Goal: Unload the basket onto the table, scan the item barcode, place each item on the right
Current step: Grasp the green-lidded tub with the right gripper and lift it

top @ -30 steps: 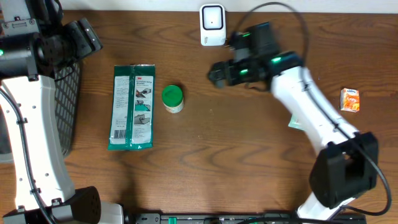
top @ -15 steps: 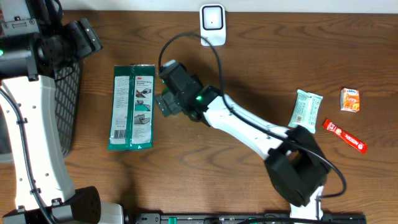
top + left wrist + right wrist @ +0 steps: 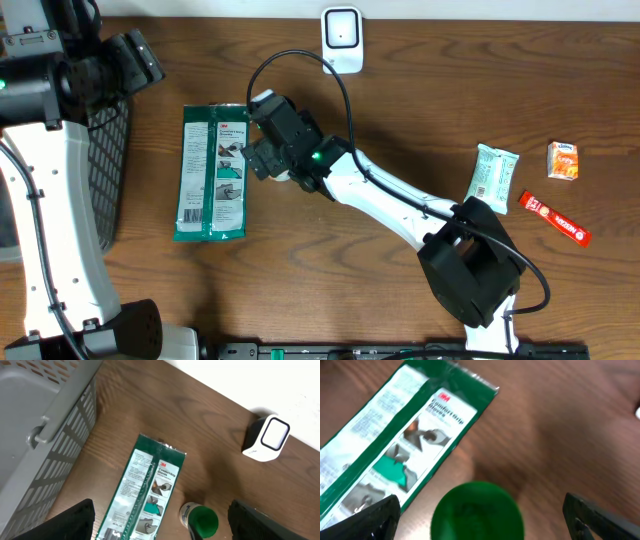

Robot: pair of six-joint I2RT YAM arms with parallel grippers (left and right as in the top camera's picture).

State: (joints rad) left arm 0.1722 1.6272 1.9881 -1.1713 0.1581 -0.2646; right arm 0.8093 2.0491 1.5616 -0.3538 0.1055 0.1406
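A small jar with a green lid point(image 3: 477, 512) stands on the wooden table, just right of a flat green-and-white glove package point(image 3: 213, 172). My right gripper point(image 3: 266, 160) hovers directly over the jar and hides it in the overhead view. Its fingers point(image 3: 372, 517) stand open, one on each side of the lid, touching nothing. The white barcode scanner point(image 3: 341, 40) stands at the table's far edge. My left gripper point(image 3: 130, 60) hangs open and empty at the back left. Its wrist view shows the jar point(image 3: 202, 522), the package point(image 3: 142, 495) and the scanner point(image 3: 266, 438).
A grey mesh basket point(image 3: 105, 170) stands at the left edge, also in the left wrist view point(image 3: 35, 420). At the right lie a mint-green packet point(image 3: 494, 174), a small orange box point(image 3: 563, 160) and a red bar point(image 3: 555, 218).
My right arm swung from beside the scanner leftward across the table and now sits over the green-lidded jar. The packet and red bar at the right came into view. The left arm stayed still.
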